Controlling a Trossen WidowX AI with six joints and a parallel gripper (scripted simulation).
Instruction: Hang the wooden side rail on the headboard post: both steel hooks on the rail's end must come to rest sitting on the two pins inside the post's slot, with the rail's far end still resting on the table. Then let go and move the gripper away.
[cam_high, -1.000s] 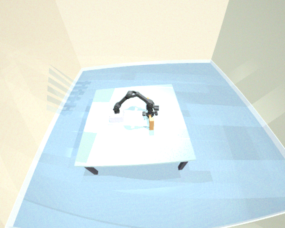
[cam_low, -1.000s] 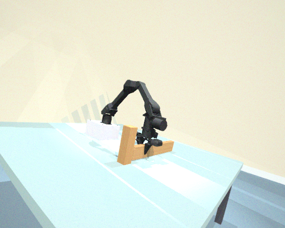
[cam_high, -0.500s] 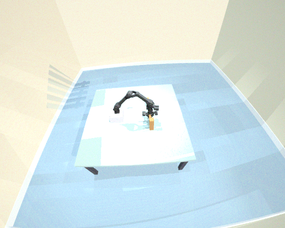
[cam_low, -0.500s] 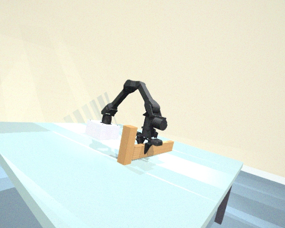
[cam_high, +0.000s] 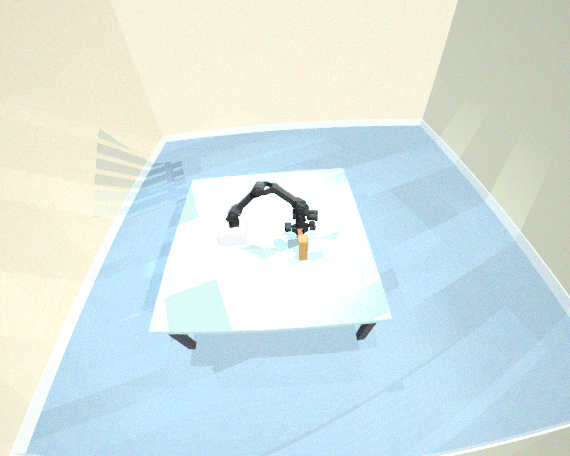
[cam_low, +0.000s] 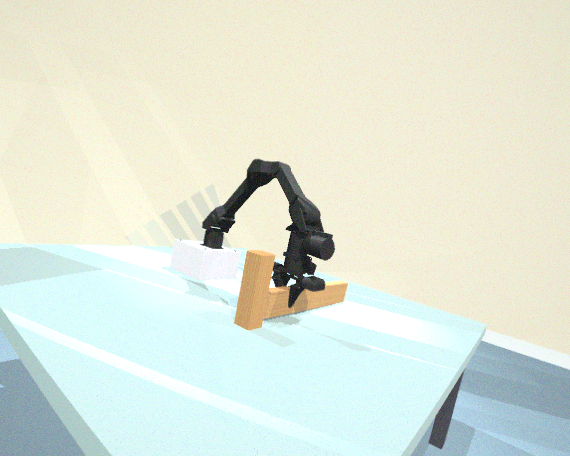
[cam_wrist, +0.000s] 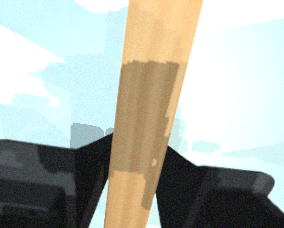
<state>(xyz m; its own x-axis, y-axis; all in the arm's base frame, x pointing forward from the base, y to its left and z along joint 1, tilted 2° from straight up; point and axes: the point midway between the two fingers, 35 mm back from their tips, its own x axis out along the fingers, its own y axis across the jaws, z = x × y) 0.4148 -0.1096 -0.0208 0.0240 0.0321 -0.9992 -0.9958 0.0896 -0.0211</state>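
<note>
The headboard post (cam_high: 303, 249) (cam_low: 254, 290) stands upright on the table. The wooden side rail (cam_low: 330, 297) (cam_wrist: 152, 35) runs back from the post in the exterior view, roughly level and low over the table. Its near end is right against or very close to the post's rear face. The steel hooks, the slot and the pins are hidden, so I cannot tell whether the hooks sit on the pins. My gripper (cam_high: 300, 230) (cam_low: 294, 292) (cam_wrist: 135, 137) points down and is shut on the rail, one finger on each side, a short way behind the post.
A white block (cam_high: 233, 235) (cam_low: 202, 262) stands under the arm's base, left of the rail. The table (cam_high: 270, 300) (cam_low: 250, 395) carries everything, and its right edge lies beyond the rail in the exterior view. Patches of shadow and bright light cross its top.
</note>
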